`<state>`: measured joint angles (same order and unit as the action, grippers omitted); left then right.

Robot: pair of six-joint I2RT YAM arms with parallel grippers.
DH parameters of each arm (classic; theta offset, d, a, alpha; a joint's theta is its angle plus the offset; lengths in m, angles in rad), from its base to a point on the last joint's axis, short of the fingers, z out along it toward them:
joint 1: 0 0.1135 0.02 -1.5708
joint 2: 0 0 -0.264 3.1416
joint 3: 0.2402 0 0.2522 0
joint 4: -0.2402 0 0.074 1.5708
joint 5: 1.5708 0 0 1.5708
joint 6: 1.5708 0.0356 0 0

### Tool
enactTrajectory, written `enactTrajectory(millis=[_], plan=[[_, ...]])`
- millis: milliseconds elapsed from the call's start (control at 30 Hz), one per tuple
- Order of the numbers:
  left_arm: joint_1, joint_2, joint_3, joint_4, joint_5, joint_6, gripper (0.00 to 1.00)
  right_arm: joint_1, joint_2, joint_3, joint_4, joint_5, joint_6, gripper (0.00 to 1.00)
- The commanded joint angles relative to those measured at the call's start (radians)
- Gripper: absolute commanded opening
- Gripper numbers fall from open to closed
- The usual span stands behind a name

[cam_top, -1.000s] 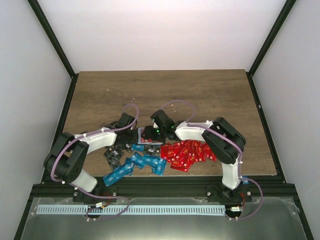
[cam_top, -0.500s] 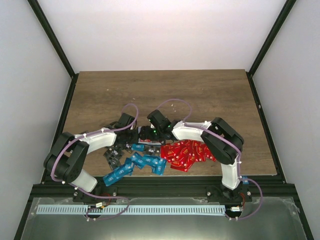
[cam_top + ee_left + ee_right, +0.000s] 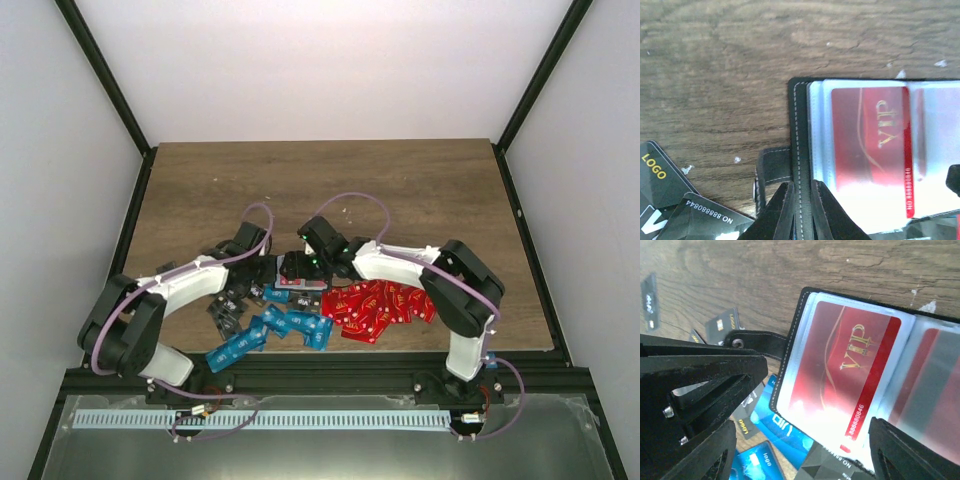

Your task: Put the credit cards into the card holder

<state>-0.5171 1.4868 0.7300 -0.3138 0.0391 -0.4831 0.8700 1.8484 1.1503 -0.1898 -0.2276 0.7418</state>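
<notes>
We count one small black folding card holder (image 3: pixel 801 120) with clear plastic sleeves, lying open on the brown wooden table (image 3: pixel 330 180) between the two arms. The left gripper (image 3: pixel 801 212) is pinched together on the holder's stitched black cover edge. The right gripper (image 3: pixel 802 457) hovers over the open pages with its fingers spread wide apart. From the right wrist we see two glossy red plastic cards (image 3: pixel 850 375) inside the sleeves, the nearer one marked VIP. Three loose heaps lie near the table's front edge: red cards (image 3: pixel 378 305) on the right, bright blue cards (image 3: pixel 272 333) in the middle and dark grey cards (image 3: pixel 228 308) on the left. Each heap is too overlapped to count. Two dark grey ones show beside the left fingers.
</notes>
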Motion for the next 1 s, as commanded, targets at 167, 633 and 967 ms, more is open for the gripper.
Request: enactTrajectory(millis=[167, 633, 967], plan=[[-0.003, -0.074, 0.024, 0.004, 0.066, 0.023, 0.13, -0.021, -0.058, -0.055, 0.037, -0.001, -0.054, 0.56], [-0.002, 0.002, 0.016, 0.081, 0.19, 0.003, 0.2, -0.052, -0.019, -0.11, 0.101, -0.018, -0.072, 0.17], [-0.003, 0.034, -0.005, 0.092, 0.191, -0.002, 0.3, -0.071, -0.007, -0.143, 0.192, -0.084, -0.074, 0.09]])
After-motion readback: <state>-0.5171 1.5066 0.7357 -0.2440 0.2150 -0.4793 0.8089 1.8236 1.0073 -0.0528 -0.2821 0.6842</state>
